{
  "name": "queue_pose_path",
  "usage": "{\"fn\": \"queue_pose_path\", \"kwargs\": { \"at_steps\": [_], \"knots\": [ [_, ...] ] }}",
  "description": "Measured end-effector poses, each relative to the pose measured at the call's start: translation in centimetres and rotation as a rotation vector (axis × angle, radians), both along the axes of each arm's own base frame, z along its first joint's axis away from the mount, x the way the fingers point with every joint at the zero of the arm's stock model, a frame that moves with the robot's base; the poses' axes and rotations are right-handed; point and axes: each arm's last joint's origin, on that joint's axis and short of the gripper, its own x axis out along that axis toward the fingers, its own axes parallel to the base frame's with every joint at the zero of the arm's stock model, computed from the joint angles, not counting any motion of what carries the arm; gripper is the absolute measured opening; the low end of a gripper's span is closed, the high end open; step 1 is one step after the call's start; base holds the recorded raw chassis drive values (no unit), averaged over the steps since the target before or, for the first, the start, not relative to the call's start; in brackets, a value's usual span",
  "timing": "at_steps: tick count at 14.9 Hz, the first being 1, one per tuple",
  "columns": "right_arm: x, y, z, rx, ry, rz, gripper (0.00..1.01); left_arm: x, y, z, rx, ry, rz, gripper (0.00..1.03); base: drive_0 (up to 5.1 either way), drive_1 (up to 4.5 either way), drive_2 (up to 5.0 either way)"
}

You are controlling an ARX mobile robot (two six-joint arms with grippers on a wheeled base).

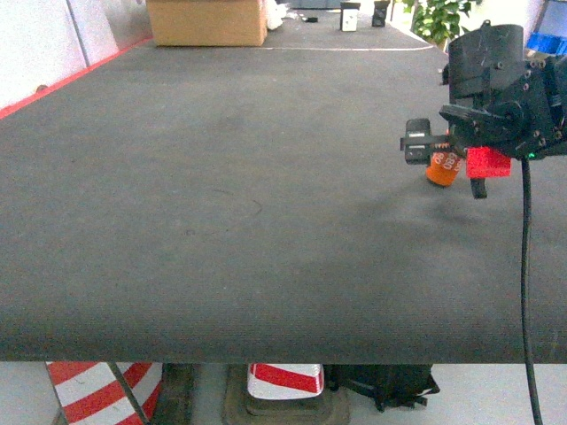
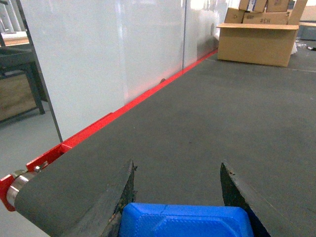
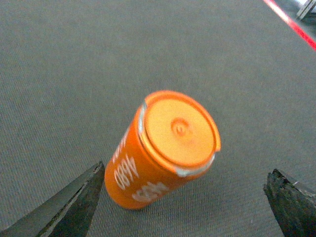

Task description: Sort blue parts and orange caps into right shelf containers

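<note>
One orange cap (image 3: 165,150), printed "4680", stands on the dark mat (image 1: 230,204) and looks tilted from the right wrist camera. My right gripper (image 3: 186,170) is open around it, the cap nearer the left finger (image 3: 81,197) and clear of the right one. In the head view that gripper (image 1: 449,159) hovers over the cap (image 1: 440,172) at the far right. My left gripper (image 2: 177,165) is shut on a blue part (image 2: 185,221), which fills the space between its fingers. That arm is outside the head view. The right shelf containers show at the top right of the head view.
A cardboard box (image 1: 206,21) sits at the mat's far end, also in the left wrist view as the cardboard box (image 2: 256,42). A red strip (image 2: 123,106) and white panels border the left side. A black cable (image 1: 527,266) hangs from the right arm. Striped barriers (image 1: 97,390) stand below the front edge.
</note>
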Motion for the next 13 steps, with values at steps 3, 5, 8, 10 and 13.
{"fn": "queue_pose_path", "kwargs": {
  "at_steps": [3, 5, 8, 10, 13],
  "knots": [
    [-1.0, 0.3, -1.4, -0.006, 0.041, 0.008, 0.98, 0.0, 0.0, 0.0, 0.000, 0.000, 0.000, 0.41, 0.0, 0.00, 0.0],
    [-1.1, 0.6, -0.6, -0.003, 0.018, 0.013, 0.98, 0.0, 0.0, 0.0, 0.000, 0.000, 0.000, 0.41, 0.0, 0.00, 0.0],
    [-1.2, 0.9, 0.0, -0.001, 0.002, 0.017, 0.98, 0.0, 0.0, 0.0, 0.000, 0.000, 0.000, 0.41, 0.0, 0.00, 0.0],
    [-1.2, 0.9, 0.0, -0.002, 0.004, 0.016, 0.98, 0.0, 0.0, 0.0, 0.000, 0.000, 0.000, 0.41, 0.0, 0.00, 0.0],
    [-1.2, 0.9, 0.0, -0.005, 0.012, 0.014, 0.98, 0.0, 0.0, 0.0, 0.000, 0.000, 0.000, 0.41, 0.0, 0.00, 0.0]
  ]
}}
